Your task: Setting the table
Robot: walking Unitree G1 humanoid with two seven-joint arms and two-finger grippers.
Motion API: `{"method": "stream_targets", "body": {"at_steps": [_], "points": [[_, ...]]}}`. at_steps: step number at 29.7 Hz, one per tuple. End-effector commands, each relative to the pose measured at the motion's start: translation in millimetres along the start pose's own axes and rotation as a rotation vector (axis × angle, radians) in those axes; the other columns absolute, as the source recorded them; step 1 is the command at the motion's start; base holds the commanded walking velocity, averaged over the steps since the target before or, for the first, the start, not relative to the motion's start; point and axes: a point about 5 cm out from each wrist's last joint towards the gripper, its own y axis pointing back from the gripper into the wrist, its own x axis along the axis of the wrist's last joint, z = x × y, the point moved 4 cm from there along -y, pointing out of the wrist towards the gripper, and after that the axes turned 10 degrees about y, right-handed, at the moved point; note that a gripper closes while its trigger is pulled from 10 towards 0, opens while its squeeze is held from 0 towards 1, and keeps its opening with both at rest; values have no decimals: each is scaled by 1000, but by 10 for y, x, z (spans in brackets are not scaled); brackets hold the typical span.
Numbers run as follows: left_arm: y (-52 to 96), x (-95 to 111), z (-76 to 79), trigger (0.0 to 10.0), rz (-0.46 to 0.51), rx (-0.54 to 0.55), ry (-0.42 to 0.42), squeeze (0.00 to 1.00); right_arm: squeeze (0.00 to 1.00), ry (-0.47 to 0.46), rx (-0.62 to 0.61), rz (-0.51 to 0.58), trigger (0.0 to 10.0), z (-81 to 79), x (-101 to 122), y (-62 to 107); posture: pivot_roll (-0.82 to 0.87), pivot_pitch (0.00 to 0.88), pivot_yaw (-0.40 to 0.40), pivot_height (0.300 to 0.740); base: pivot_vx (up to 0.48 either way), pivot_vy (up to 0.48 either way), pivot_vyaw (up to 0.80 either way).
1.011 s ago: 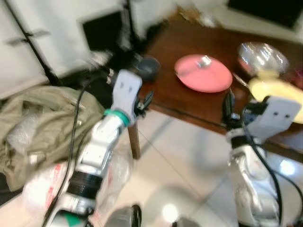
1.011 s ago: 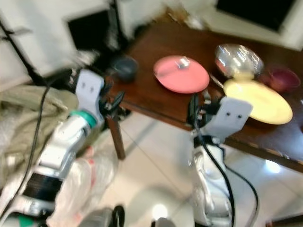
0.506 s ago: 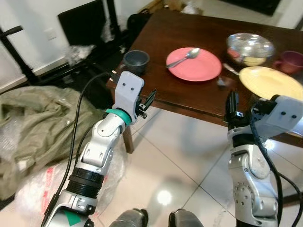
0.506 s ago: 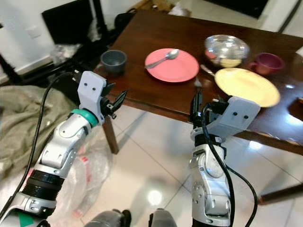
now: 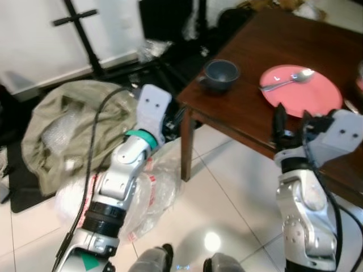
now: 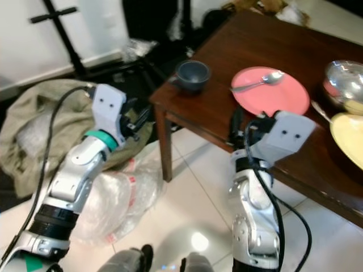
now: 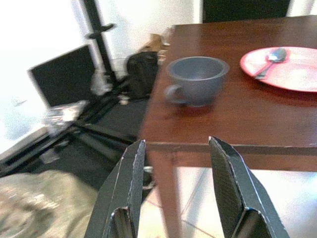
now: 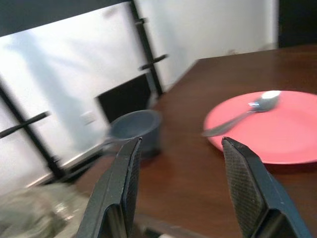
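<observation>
Nearest the robot, both arms are raised in front of it over the tiled floor, short of the table [image 6: 238,107]. The left gripper [image 7: 176,186] has its jaws spread wide and holds nothing; in its wrist view the two black fingers frame the table's corner and leg, with the tabletop just above them. The right gripper [image 8: 178,191] is likewise wide open and empty, poised at the table's near edge.

Just beyond the left gripper, close to the table's corner, stands the grey-blue cup [image 7: 195,79], upright, with its handle turned towards the corner and the left arm's side. It lies straight ahead of the left jaws and no higher than them, so I judge the left arm to be the nearer one for it; that arm would not need to rise above the edge before reaching in.

Further along, ahead of the right gripper, sits the pink plate [image 6: 271,90], with a metal spoon [image 6: 258,82] lying across it. The spoon's long axis runs aslant, bowl at the far side and handle pointing back towards the cup. The right arm is the closer one to the plate.

Beyond the plate, a shiny metal bowl [image 6: 345,76] and the edge of a yellow plate [image 6: 349,139] occupy the robot's right end of the table.
</observation>
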Motion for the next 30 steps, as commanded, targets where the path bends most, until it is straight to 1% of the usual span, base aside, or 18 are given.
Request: {"method": "stream_targets", "body": {"at_steps": [1, 10, 30], "points": [[13, -42, -22, 10000, -17, 11, -5, 0, 0, 0, 1, -13, 10000, 3, -28, 14, -1, 0, 89, 740, 0, 0, 794], [8, -41, -26, 10000, -18, 13, -6, 0, 0, -5, 25, -7, 10000, -44, -11, 17, 0, 0, 89, 740, 0, 0, 794], [17, -54, -22, 10000, -22, 16, -5, 0, 0, -10, 34, -11, 10000, -56, -11, 27, 0, 0, 86, 740, 0, 0, 794]]}}
